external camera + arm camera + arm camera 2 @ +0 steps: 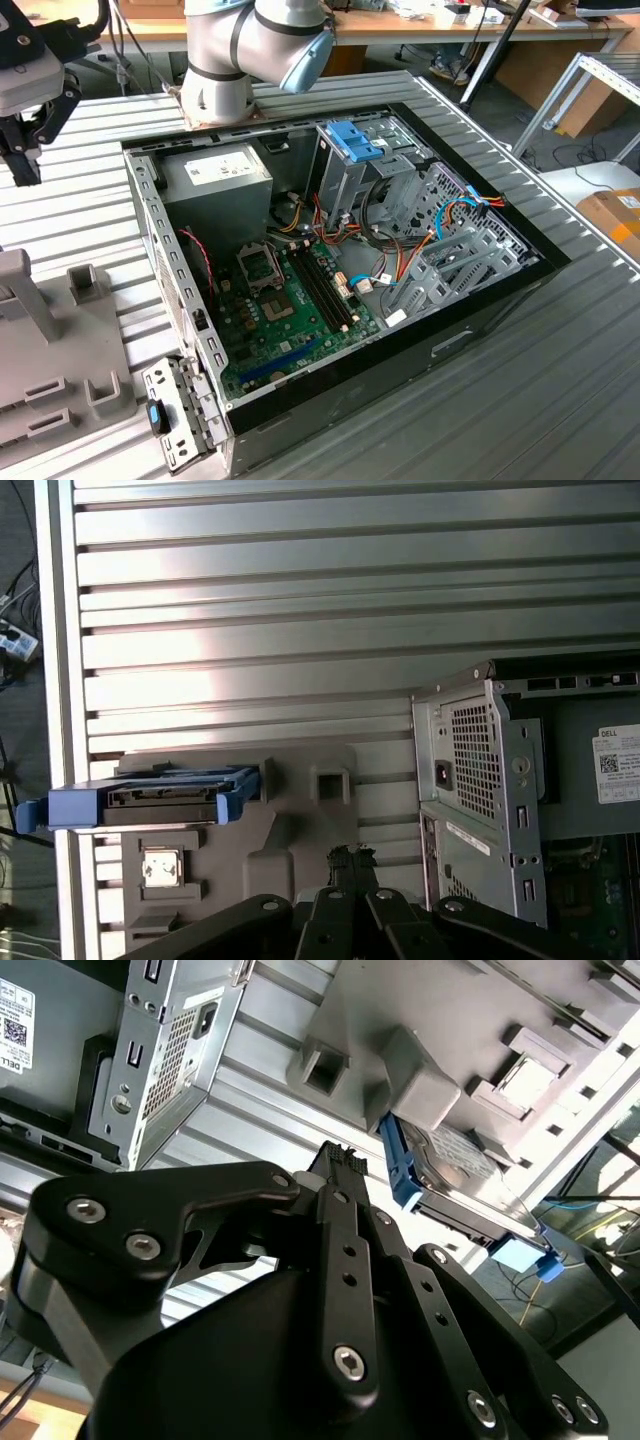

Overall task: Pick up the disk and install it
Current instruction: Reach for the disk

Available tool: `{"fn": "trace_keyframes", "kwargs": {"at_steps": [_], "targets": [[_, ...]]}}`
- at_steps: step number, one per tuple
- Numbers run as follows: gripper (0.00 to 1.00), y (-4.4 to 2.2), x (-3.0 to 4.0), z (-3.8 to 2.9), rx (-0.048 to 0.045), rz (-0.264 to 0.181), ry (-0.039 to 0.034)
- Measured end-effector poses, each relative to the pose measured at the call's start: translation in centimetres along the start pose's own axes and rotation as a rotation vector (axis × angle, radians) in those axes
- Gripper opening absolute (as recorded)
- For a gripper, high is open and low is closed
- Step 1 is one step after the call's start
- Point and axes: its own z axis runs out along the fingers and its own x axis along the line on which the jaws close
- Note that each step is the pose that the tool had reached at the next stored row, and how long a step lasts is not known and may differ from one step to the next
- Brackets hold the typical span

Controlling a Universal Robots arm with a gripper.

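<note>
Black gripper (350, 858) pinched narrow, empty, close by the grey plastic holder (300, 830).
Flat black hard disk with bright blue rails (150, 798) stands on edge in that holder, on the ribbed metal table (300, 600); open black computer case (450, 345) beside the holder.

The computer case (480, 335) lay on the table (580, 400), the arm's base (215, 95) just behind it. Inside, the power supply (215, 172) sat at the far corner, the drive cage (345, 175) beside it, the motherboard (290, 300) in front of both. To the exterior view's left stood a holder (40, 390), the gripper (22, 165) above it. The disk (160, 798) rested on edge in that holder, on the side away from the case.
</note>
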Motion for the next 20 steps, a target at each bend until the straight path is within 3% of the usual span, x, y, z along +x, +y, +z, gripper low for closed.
{"fn": "trace_keyframes", "kwargs": {"at_steps": [2,8,11,14,18,20], "targets": [[0.11,-0.02,0.22,-0.01,0.0,0.0,0.0],[0.11,-0.13,1.78,-0.05,-0.0001,0.0,-0.0001],[0.11,-0.24,3.11,-0.08,-0.0001,0.0,-0.0002],[0.11,-0.29,3.83,-0.11,0.0,0.0,-0.0001],[0.11,-0.29,3.87,-0.11,0.0,0.0,-0.0001],[0.11,-0.29,3.88,-0.1,0.0002,0.0,0.0038]]}}
